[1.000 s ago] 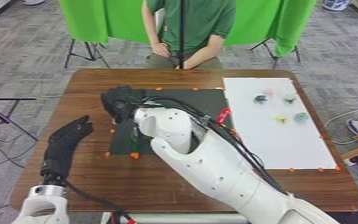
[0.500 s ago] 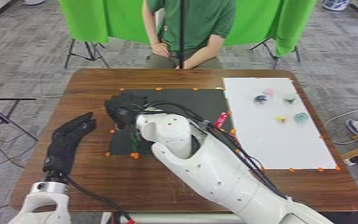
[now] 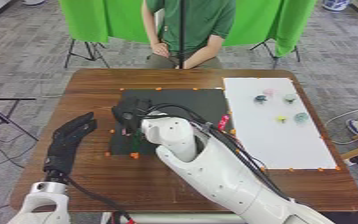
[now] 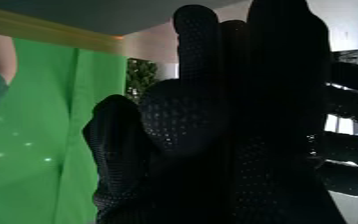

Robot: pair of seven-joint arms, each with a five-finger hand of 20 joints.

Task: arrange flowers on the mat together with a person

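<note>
Flowers, small and ruffled, on the white rectangular sheet (image 3: 278, 145), far part: pink flower (image 3: 268, 92), dark blue flower (image 3: 261, 98) just beside it, pale green flower (image 3: 290, 98), yellow flower (image 3: 282, 119), pale teal flower (image 3: 301, 117) near the yellow one. Their facing and long axes: can't tell (too small). Thin green stem-like strip (image 3: 135, 146) on the black square mat (image 3: 193, 95), left part, long axis roughly toward and away from the robot; which end is the head, can't tell.

Right hand (image 3: 133, 111) over the mat's left edge, at the strip's far end; whether clamped on it, can't tell. Left hand (image 3: 67, 142) left of the mat, above the brown wooden counter (image 3: 87, 180): fingers straight and together, thumb apart, nothing held.
</note>
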